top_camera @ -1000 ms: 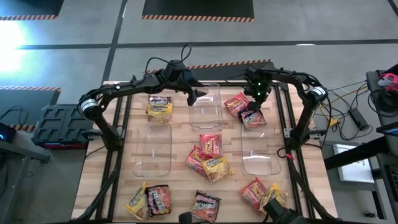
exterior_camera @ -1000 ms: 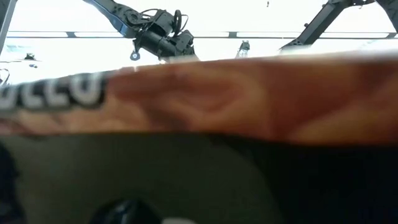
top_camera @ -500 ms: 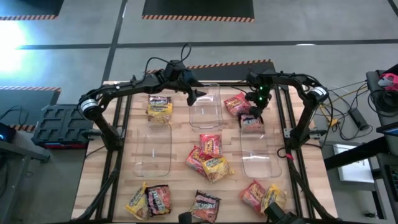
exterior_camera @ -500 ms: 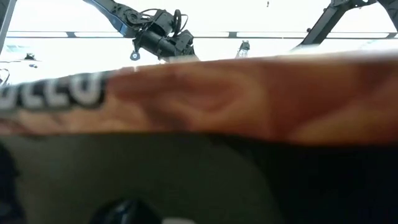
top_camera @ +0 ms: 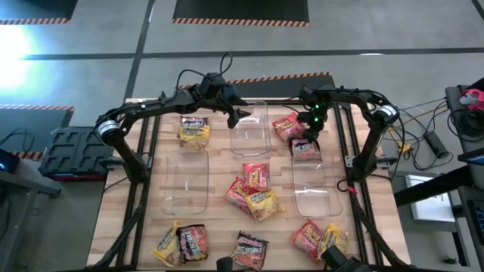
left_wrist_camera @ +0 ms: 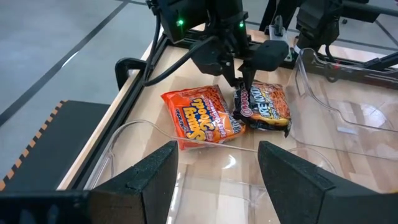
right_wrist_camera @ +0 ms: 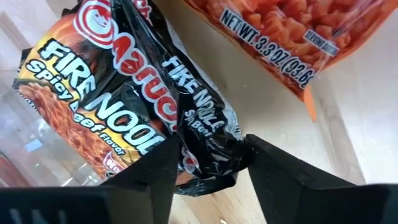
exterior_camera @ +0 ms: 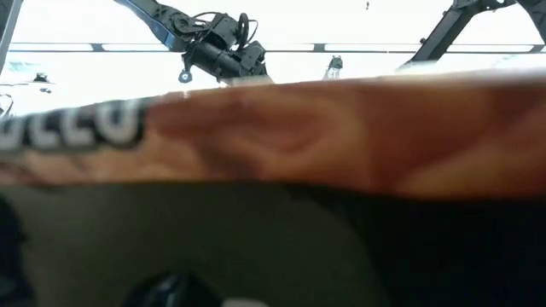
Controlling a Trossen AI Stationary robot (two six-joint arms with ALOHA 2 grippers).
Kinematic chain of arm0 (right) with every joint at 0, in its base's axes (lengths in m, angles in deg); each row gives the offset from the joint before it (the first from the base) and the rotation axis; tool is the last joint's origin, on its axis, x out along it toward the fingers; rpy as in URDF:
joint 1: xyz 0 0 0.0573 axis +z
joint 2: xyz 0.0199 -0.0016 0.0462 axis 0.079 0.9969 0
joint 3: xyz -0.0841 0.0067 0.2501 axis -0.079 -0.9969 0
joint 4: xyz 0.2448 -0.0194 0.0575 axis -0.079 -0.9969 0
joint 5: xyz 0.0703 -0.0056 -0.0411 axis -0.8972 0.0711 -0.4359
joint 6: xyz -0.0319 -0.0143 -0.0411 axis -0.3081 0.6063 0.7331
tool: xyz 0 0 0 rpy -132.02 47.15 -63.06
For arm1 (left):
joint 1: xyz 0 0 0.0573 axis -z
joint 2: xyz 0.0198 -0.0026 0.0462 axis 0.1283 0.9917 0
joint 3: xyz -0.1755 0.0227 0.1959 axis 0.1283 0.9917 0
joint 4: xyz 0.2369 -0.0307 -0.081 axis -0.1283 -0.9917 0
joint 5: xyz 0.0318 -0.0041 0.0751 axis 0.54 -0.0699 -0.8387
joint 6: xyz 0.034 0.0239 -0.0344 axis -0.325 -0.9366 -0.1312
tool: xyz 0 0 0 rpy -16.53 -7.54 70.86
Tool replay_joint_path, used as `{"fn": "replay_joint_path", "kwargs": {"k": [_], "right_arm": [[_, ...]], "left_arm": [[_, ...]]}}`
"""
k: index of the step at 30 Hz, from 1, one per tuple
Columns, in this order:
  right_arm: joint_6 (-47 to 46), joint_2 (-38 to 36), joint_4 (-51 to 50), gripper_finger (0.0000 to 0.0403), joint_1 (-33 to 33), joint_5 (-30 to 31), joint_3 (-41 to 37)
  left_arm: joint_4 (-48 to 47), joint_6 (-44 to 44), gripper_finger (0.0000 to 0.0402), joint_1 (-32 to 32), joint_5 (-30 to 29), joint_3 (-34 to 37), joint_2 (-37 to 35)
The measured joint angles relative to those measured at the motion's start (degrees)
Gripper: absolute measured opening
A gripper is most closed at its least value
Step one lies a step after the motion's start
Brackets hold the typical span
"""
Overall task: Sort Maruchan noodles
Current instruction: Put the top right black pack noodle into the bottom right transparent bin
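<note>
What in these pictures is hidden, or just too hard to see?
- Low view: a blurred brown packet pressed against the lens hides the table; only parts of both arms show above it.
- High view: the packet labels, such as on the dark packet, are too small to read.
- Right wrist view: the orange packet is cut off by the frame edge.
- High view: the right gripper covers where it meets the dark packet.
</note>
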Motion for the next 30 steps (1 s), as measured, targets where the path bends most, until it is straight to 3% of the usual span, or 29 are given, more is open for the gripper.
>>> {"fn": "replay_joint_path", "kwargs": {"k": [14, 30], "right_arm": [[0.16, -0.01, -0.60, 0.0073, -0.02, 0.19, 0.07], [0.59, -0.39, -4.53, 0.0009, -0.02, 0.96, 3.50]], "left_arm": [[-0.02, -0.43, 0.0206, 0.00, -0.26, 0.04, -0.02], [-0.12, -0.42, 0.0206, 0.00, -0.28, 0.04, -0.02]]}}
